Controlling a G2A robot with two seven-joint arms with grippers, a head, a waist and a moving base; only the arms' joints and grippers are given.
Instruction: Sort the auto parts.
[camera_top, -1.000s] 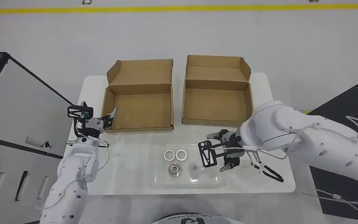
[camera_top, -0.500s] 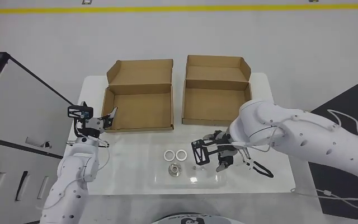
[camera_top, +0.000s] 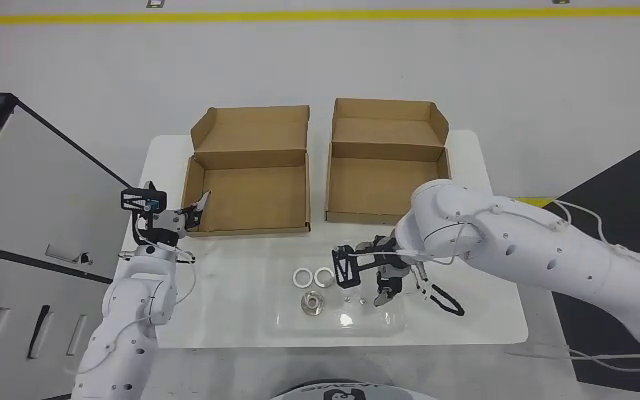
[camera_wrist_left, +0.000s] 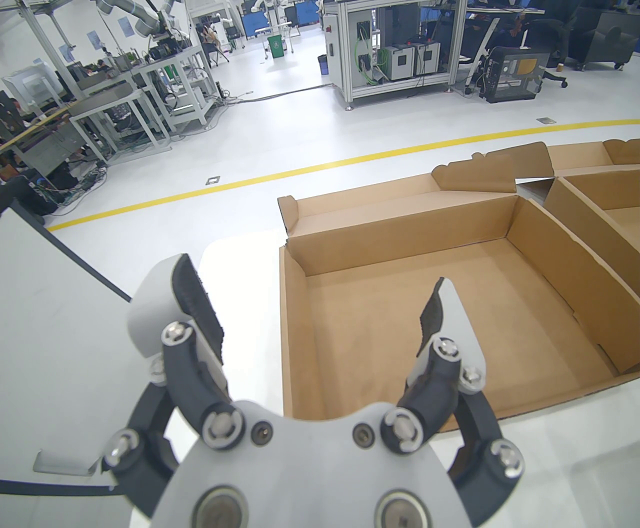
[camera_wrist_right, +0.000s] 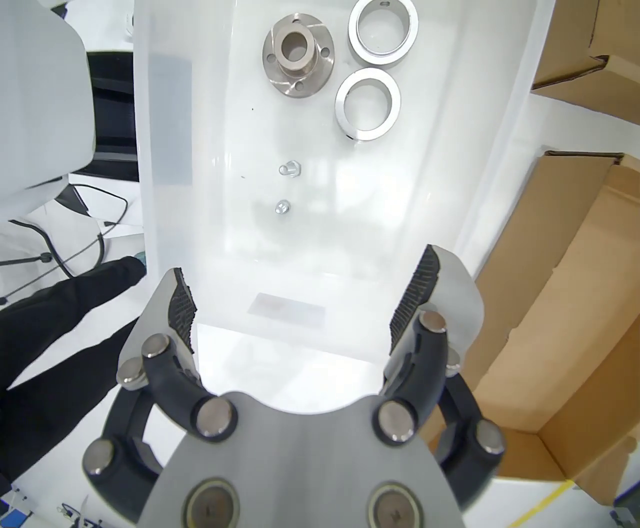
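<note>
Arm pose: I am holding my right arm bent across the table (camera_top: 230, 300), and my right gripper (camera_top: 344, 271) is hanging over the near end of a clear tray (camera_top: 283, 325). Its fingers are standing spread wide and are gripping nothing. I am keeping my left arm off to the side, with my left gripper (camera_top: 197, 208) sitting just outside the side wall of the left box (camera_top: 250, 200). It is likewise released, fingers apart and holding nothing.

View differences: My right wrist view is giving the parts in detail. Straight ahead of my right gripper (camera_wrist_right: 305, 285), inside the clear tray (camera_wrist_right: 165, 150), two small nuts (camera_wrist_right: 290, 169) (camera_wrist_right: 282, 206) are lying closest to the fingertips. Beyond them a flanged hub (camera_wrist_right: 298, 55) is sitting hub-up, and two metal rings (camera_wrist_right: 341, 105) (camera_wrist_right: 355, 30) are lying flat beside it, close together. The top view is showing the flanged hub (camera_top: 313, 302) and the metal rings (camera_top: 301, 283) (camera_top: 324, 282) only as small shapes just past my right fingertips. My left wrist view is looking past my left gripper (camera_wrist_left: 315, 290) into the left box (camera_wrist_left: 425, 310).

Containers: The left box is showing a bare cardboard floor. The right box (camera_top: 385, 190), lying beside my right gripper (camera_wrist_right: 550, 325), is also showing a bare floor in the top view. Both boxes are lying with lids folded back. All the parts are lying in the tray.
</note>
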